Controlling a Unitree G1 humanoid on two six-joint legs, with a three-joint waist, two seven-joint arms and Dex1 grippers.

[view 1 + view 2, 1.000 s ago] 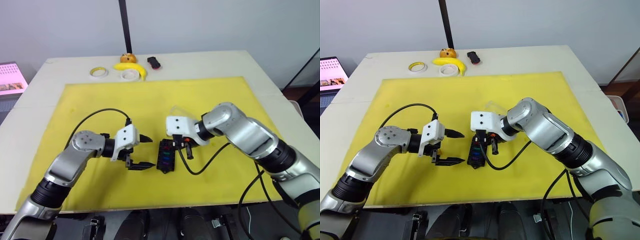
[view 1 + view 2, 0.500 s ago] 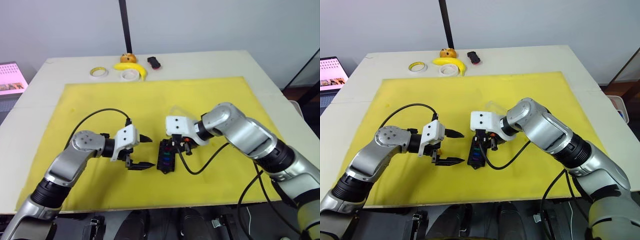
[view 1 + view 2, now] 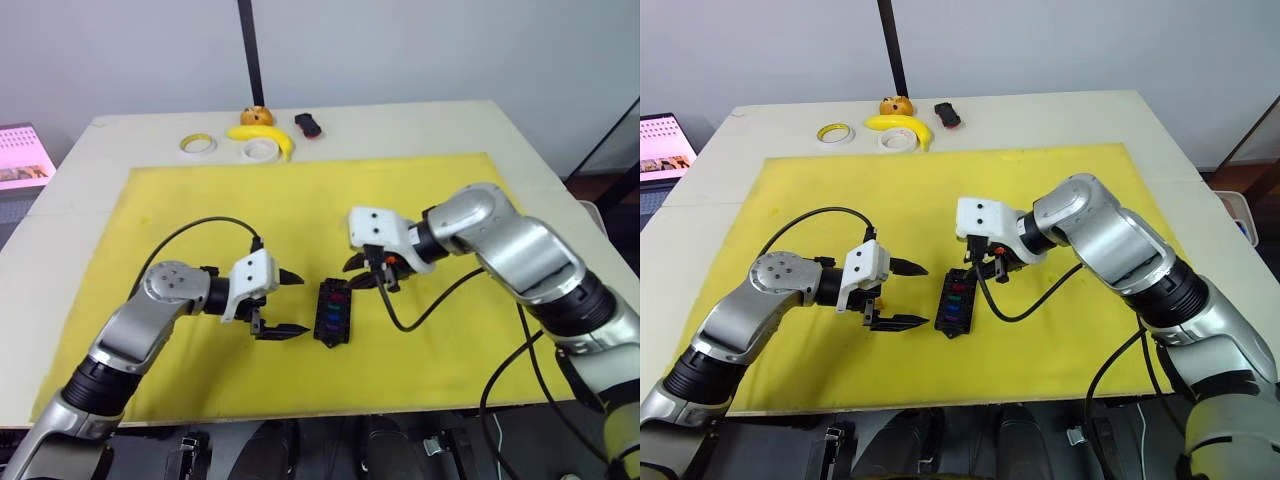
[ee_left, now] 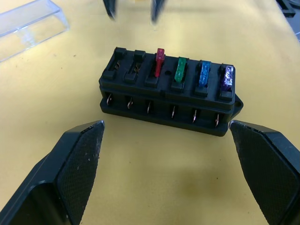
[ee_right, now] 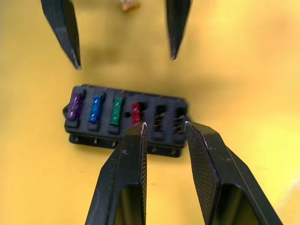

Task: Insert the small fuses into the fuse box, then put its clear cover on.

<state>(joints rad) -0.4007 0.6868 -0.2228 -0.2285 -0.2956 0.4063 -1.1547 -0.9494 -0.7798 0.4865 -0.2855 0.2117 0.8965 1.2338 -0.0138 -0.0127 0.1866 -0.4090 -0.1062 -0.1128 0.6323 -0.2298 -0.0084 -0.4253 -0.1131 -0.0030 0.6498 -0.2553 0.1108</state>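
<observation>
Lying between both tools [image 3: 285, 304]: fuse box [image 3: 332, 311]

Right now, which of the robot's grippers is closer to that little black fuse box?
Right, narrowly. The right gripper hovers open just beyond the fuse box, while the left gripper waits open beside it.

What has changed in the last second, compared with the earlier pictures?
The right gripper has lifted off the fuse box and drawn back toward the robot's right; its fingers are open and hold nothing. A red fuse stands in its slot, higher than the green, blue and purple ones. Two slots are empty. The left gripper stayed open beside the box, and the box has not moved.
</observation>
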